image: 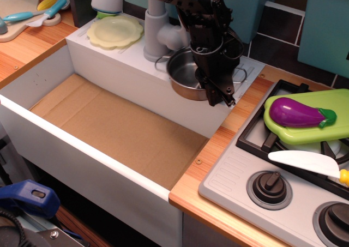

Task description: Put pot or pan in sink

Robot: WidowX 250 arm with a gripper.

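Steel glints from the small round shiny stainless-steel pot [188,77], which sits tilted at the sink's back ledge, its near side jutting past the white wall over the large white-walled sink with brown cardboard-like floor [117,130]. Black robot gripper [218,97] is clamped on the pot's right rim. Pale yellow scalloped plate [115,31] lies left on the ledge; purple toy eggplant [301,112] rests on a green board over the stove.

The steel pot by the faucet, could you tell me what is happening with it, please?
The robot's gripper has its jaws on the right rim of the pot, which hangs partly over the back edge of the sink beside the faucet. The pot is not yet on the brown sink floor, which lies bare. The yellow plate sits untouched on the ledge.
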